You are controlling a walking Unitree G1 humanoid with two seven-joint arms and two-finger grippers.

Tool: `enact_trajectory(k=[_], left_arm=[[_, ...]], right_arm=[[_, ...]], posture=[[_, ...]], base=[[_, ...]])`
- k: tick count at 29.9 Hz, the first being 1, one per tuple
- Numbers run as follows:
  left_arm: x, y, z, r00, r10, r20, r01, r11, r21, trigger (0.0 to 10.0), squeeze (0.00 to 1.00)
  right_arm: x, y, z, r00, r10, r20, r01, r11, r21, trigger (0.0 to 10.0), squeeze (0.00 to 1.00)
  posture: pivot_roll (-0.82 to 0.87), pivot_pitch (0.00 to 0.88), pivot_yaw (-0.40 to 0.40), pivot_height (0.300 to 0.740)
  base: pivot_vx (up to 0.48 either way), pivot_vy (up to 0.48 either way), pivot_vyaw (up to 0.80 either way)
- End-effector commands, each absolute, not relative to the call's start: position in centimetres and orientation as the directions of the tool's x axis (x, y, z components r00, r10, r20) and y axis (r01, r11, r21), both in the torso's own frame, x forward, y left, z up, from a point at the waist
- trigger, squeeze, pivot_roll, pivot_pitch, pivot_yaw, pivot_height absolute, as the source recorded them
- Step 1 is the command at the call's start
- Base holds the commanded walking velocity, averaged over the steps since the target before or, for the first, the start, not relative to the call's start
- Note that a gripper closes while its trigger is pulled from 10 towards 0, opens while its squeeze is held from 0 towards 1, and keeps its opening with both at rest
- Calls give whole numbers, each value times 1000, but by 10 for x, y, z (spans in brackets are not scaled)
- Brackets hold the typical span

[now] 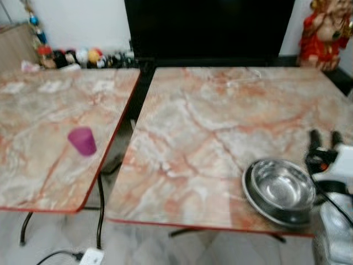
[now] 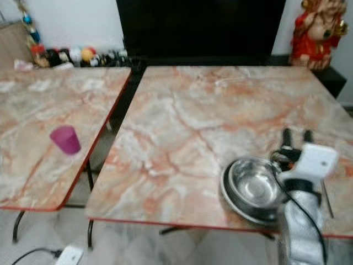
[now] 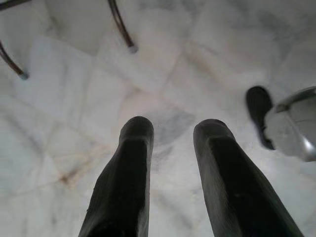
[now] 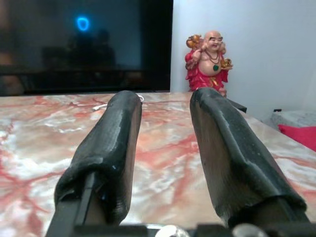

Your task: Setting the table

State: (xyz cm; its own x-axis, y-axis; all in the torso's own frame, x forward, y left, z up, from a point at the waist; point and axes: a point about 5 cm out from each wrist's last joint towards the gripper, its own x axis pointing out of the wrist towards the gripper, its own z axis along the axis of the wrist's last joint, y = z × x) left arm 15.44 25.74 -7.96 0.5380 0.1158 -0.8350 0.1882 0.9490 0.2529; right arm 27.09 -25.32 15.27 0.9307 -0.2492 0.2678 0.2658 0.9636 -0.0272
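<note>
A steel bowl (image 1: 281, 185) sits inside a steel plate (image 1: 251, 199) near the front right edge of the right marble table (image 1: 209, 121). My right gripper (image 1: 325, 137) hovers just right of the bowl, fingers open and pointing away over the tabletop, holding nothing. A purple cup (image 1: 82, 141) stands upright on the left marble table (image 1: 38, 110). My left gripper (image 3: 170, 131) hangs open above the floor, nothing between its fingers.
A narrow gap separates the two tables. A black TV screen (image 1: 209, 27) fills the back wall, with a red laughing figurine (image 1: 325, 33) at the back right and small toys (image 1: 83, 57) at the back left. A cable and white piece of my left wrist are above the floor.
</note>
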Motion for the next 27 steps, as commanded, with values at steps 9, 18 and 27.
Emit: enact_trajectory(k=[9,18,27], left_arm=[[161,241,-82,546,98,-832,182,955,233,10000,0],[172,233,-80,570,81,-818,189,956,226,10000,0],[161,235,-83,564,82,-822,196,954,229,10000,0]], right_arm=[[270,-253,159,924,-245,293,268,963,-41,10000,0],[270,-242,160,929,-211,303,235,971,-47,10000,0],[267,-235,156,940,-183,289,208,976,-60,10000,0]], posture=[[-45,0,42,740],[-47,0,42,740],[-48,0,40,740]], base=[[0,480,0],[0,255,0],[0,0,0]])
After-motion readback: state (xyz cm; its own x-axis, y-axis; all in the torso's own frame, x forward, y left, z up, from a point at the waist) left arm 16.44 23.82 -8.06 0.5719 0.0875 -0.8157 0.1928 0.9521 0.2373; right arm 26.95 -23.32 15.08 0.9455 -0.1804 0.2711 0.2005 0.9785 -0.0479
